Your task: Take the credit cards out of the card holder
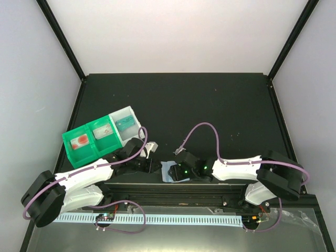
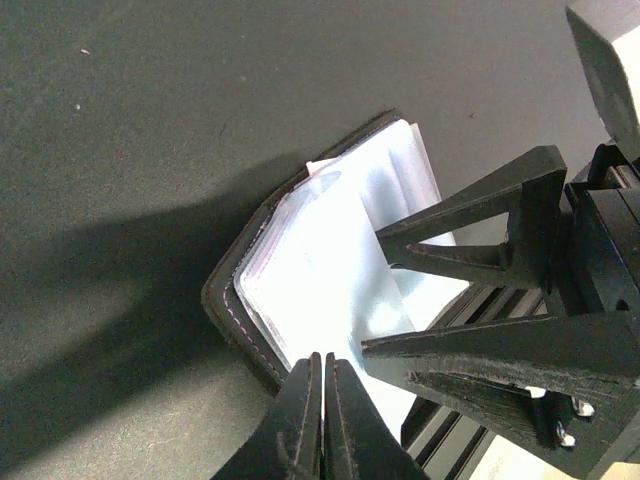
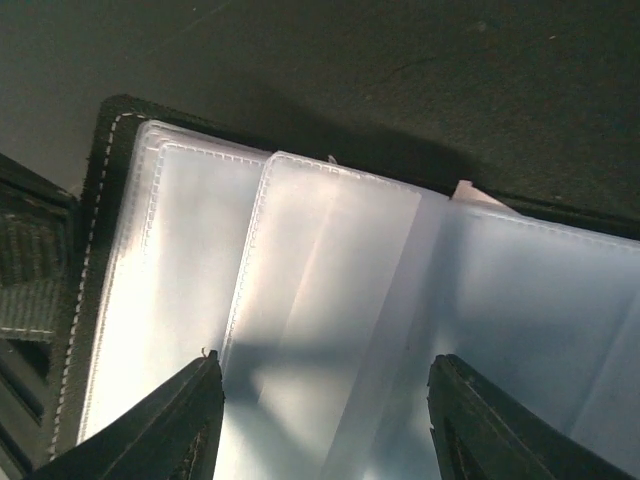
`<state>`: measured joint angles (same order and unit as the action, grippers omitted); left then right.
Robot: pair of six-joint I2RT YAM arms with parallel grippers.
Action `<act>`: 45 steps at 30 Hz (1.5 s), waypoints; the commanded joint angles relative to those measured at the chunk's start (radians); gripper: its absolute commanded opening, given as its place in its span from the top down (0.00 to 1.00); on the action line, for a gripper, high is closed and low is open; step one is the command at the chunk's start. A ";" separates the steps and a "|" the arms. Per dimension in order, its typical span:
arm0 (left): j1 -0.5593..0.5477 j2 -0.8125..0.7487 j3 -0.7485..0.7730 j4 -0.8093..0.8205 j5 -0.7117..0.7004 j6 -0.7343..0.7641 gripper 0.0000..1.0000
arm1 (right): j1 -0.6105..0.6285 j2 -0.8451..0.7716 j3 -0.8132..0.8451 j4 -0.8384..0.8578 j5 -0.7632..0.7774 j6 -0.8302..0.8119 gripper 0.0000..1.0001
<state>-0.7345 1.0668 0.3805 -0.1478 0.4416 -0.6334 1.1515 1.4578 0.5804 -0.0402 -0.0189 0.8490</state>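
The card holder (image 3: 120, 200) lies open on the black table, with a dark stitched edge and several clear plastic sleeves (image 3: 330, 270) fanned out. In the top view the card holder (image 1: 167, 169) sits between both grippers at the near edge. My left gripper (image 2: 323, 372) is shut, its tips resting on the near edge of the card holder (image 2: 300, 260); nothing shows between them. My right gripper (image 3: 325, 400) is open, its fingers (image 3: 190, 420) straddling one raised sleeve. The credit cards cannot be made out inside the sleeves; a small pale corner (image 3: 466, 190) pokes out at the far edge.
A green-and-clear compartment tray (image 1: 100, 137) stands to the left behind the left arm, with small items inside. Nothing lies on the table behind the holder. A metal rail (image 1: 173, 190) runs along the near table edge. Black frame posts (image 1: 60, 37) rise at the corners.
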 commanded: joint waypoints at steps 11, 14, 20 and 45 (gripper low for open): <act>0.000 0.003 0.043 0.022 0.009 0.001 0.98 | 0.004 -0.145 0.018 -0.289 0.240 -0.010 0.45; 0.000 0.006 0.040 0.041 0.024 -0.011 0.98 | 0.005 -0.183 0.028 -0.277 0.200 -0.020 0.45; 0.000 0.023 0.045 0.058 0.029 -0.014 0.98 | 0.008 -0.197 0.012 -0.131 0.069 -0.014 0.44; 0.000 -0.024 0.025 -0.001 0.026 -0.013 0.99 | 0.033 -0.220 0.110 -0.291 0.185 -0.108 0.40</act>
<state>-0.7345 1.0809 0.4034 -0.1345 0.4576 -0.6403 1.1786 1.2732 0.6548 -0.2703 0.1066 0.7815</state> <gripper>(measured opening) 0.037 0.597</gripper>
